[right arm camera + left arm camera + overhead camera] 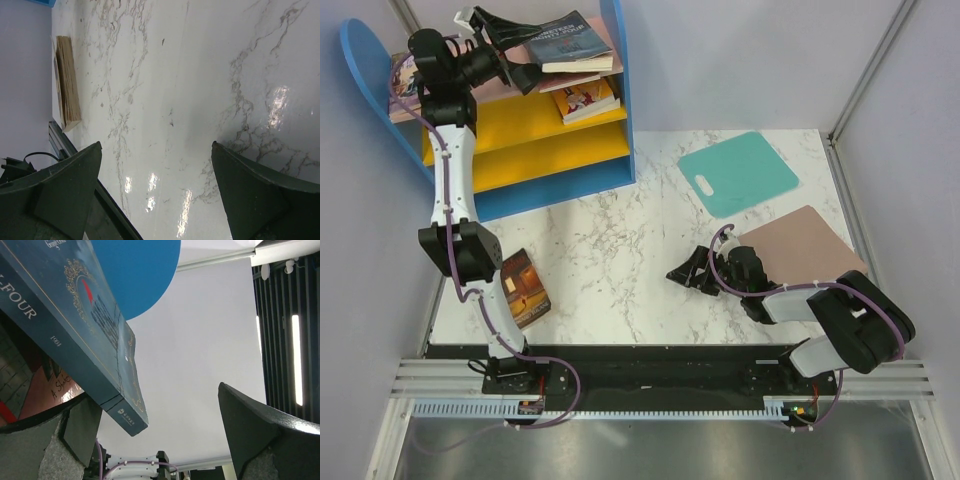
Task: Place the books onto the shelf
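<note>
Reaching up to the shelf (618, 110), my left gripper (152, 397) has its fingers (260, 430) spread wide and pinches nothing. The navy book (568, 42) lies on the pink top board, its corner just beside one finger (the other stands well clear of it). A red-yellow book (586, 100) sits on the yellow board below. My right gripper (156, 147) hangs low over the marble table (620, 250), fingers apart and empty. A brown-orange book (523, 288) lies on that table by my left arm.
</note>
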`<act>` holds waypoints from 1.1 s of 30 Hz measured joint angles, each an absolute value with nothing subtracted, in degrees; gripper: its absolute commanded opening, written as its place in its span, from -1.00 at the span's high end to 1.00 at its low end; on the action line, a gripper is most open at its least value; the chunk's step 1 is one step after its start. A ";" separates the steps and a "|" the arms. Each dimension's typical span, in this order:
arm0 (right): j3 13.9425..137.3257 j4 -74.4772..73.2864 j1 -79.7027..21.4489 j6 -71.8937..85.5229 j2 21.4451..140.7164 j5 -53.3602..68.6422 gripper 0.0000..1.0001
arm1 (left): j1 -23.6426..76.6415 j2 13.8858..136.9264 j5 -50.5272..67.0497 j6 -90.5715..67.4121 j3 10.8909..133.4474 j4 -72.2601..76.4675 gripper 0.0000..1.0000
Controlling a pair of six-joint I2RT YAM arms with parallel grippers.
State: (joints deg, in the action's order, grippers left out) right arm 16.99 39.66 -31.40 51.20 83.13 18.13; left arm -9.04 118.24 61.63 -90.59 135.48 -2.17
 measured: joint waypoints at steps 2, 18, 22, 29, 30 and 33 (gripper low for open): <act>16.99 39.66 -31.40 51.20 83.11 18.13 -0.96 | -9.17 118.13 61.39 -89.93 135.48 -3.60 -1.00; 16.97 38.63 -31.40 51.03 82.43 18.13 -0.96 | -9.74 108.66 57.47 -90.24 124.42 -5.87 -1.00; 16.95 38.54 -31.40 51.00 82.30 18.13 -0.96 | -9.93 106.06 57.47 -90.87 118.65 -5.45 -1.00; 16.38 37.45 -31.40 50.81 80.93 17.96 -0.96 | -10.35 97.82 56.03 -94.06 102.98 4.73 -1.00; 16.32 37.34 -31.40 50.81 80.82 17.91 -0.96 | -10.48 96.90 56.10 -95.24 101.27 5.19 -1.00; 16.32 37.17 -31.40 50.78 80.68 17.93 -0.96 | -10.81 96.71 56.36 -97.36 99.44 6.22 -1.00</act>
